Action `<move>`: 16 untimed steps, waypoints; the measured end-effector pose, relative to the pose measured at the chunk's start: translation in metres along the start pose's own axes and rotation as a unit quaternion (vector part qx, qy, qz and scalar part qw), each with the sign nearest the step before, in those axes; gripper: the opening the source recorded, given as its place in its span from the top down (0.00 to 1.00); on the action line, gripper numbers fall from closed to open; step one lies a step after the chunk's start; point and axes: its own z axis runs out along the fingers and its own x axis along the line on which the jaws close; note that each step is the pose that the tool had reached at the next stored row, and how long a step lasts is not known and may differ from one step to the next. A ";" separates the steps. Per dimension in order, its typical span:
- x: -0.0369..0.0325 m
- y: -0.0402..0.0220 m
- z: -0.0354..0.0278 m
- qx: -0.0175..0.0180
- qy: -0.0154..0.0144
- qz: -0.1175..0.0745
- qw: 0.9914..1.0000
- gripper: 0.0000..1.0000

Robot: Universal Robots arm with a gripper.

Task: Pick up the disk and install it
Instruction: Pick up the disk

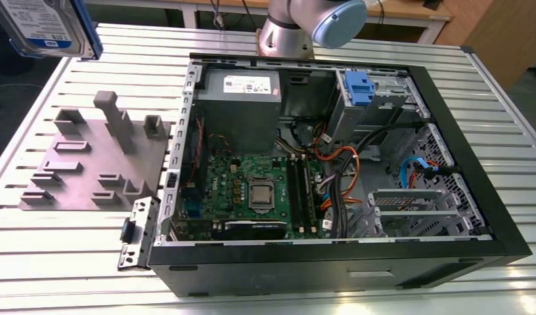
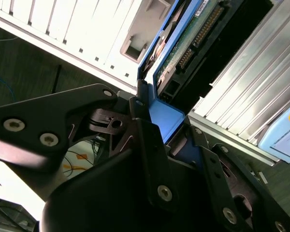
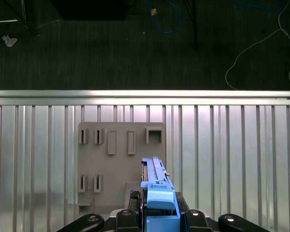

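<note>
The disk hangs high above the table at the exterior view's far left, its white label with a blue band facing the camera and a blue carrier frame around it. In the first wrist view I see the disk edge-on, above the grey fixture plate. My gripper is shut on the blue frame, with a black finger on each side. The second wrist view shows the disk from its connector side, with the gripper clamped on the frame's end.
An open computer case lies on the slatted metal table, with a motherboard, cables, a grey power supply box and a drive bay holding a bare blue bracket. The grey fixture plate with upright pegs sits beside the case.
</note>
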 end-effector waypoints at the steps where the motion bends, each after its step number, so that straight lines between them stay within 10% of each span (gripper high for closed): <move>1: 0.0000 -0.0003 0.0000 0.000 0.000 0.000 1.000 0.63; 16: -0.0001 -0.0043 -0.0001 0.000 0.000 0.000 1.000 0.63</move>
